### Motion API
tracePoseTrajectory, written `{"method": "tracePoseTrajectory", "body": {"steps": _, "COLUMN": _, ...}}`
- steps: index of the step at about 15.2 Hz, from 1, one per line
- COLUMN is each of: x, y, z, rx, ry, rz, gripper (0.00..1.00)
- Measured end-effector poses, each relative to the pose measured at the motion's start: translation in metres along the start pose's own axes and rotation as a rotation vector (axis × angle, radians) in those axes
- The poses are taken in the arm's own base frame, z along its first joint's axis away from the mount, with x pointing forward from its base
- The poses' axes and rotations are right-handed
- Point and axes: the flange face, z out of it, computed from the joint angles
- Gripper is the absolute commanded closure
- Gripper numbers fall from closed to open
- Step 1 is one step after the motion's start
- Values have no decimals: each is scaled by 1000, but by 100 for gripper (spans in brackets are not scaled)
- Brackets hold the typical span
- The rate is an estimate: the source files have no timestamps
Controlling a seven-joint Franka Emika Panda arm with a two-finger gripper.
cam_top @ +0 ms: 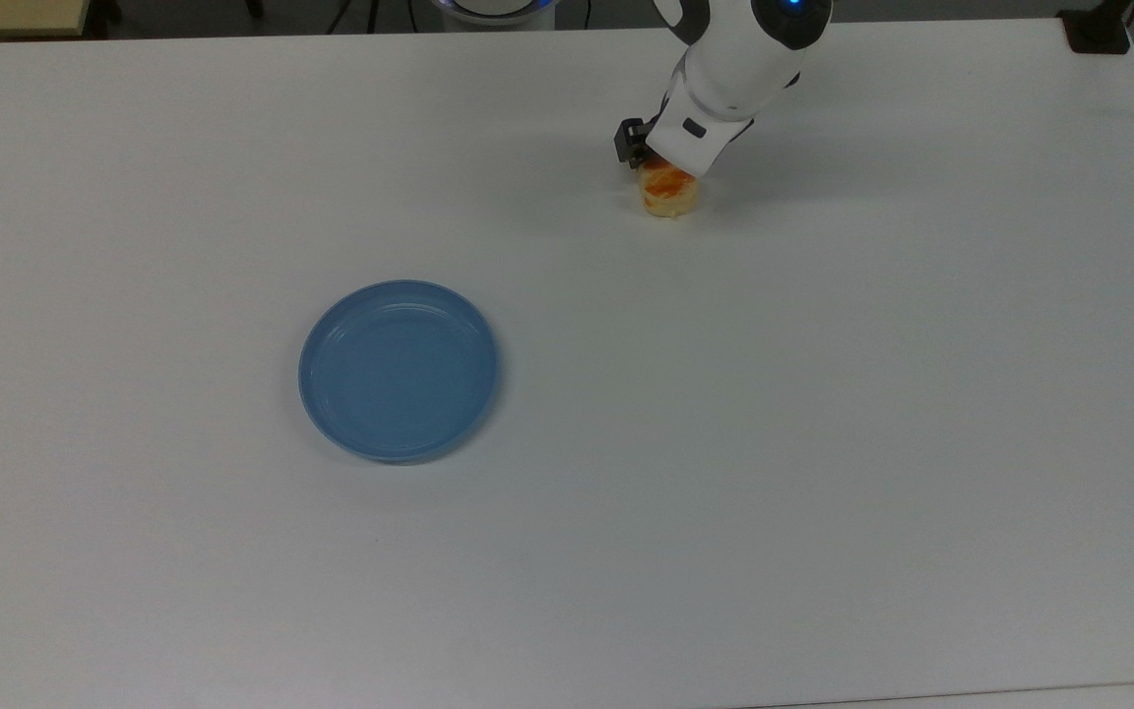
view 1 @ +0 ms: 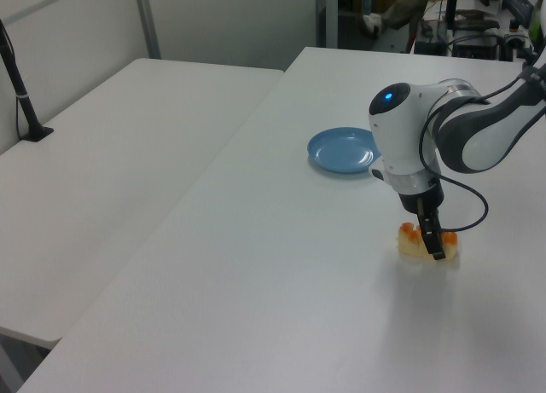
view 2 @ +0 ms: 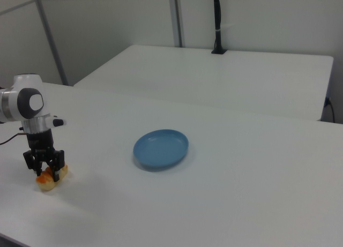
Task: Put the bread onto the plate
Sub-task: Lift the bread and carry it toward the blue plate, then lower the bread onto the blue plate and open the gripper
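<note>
Straddling the bread (view 2: 50,177) across its short width, gripper (view 2: 45,167) fingers apart either side, not yet clamped; plate (view 2: 161,148) well apart.

Two white tables (view 2: 225,75) side by side, pale partition walls (view 2: 107,38), black pole (view 2: 217,22).
</note>
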Motion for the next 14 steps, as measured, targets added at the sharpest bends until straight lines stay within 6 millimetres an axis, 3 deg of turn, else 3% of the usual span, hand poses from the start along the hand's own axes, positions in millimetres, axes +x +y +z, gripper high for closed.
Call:
{"method": "tracePoseTrajectory", "body": {"steps": 3, "x": 4, "y": 7, "z": -13, "rx": 7, "ry": 26, "rz": 13, "gripper": 76}}
{"method": "tracePoseTrajectory", "body": {"steps": 6, "x": 9, "y": 44, "z": -59, "rx": 21, "ry": 66, "rz": 33, "gripper": 69}}
{"method": "tracePoseTrajectory", "body": {"steps": 8, "x": 13, "y": 107, "z": -109, "rx": 43, "ry": 116, "rz": 56, "gripper": 65}}
{"method": "tracePoseTrajectory", "body": {"steps": 10, "x": 16, "y": 175, "z": -138, "rx": 56, "ry": 176, "rz": 84, "gripper": 64}}
{"method": "tracePoseTrajectory", "body": {"steps": 12, "x": 19, "y": 241, "z": -147, "rx": 59, "ry": 207, "rz": 121, "gripper": 64}}
{"method": "tracePoseTrajectory", "body": {"steps": 14, "x": 33, "y": 287, "z": -138, "rx": 57, "ry": 206, "rz": 161, "gripper": 64}}
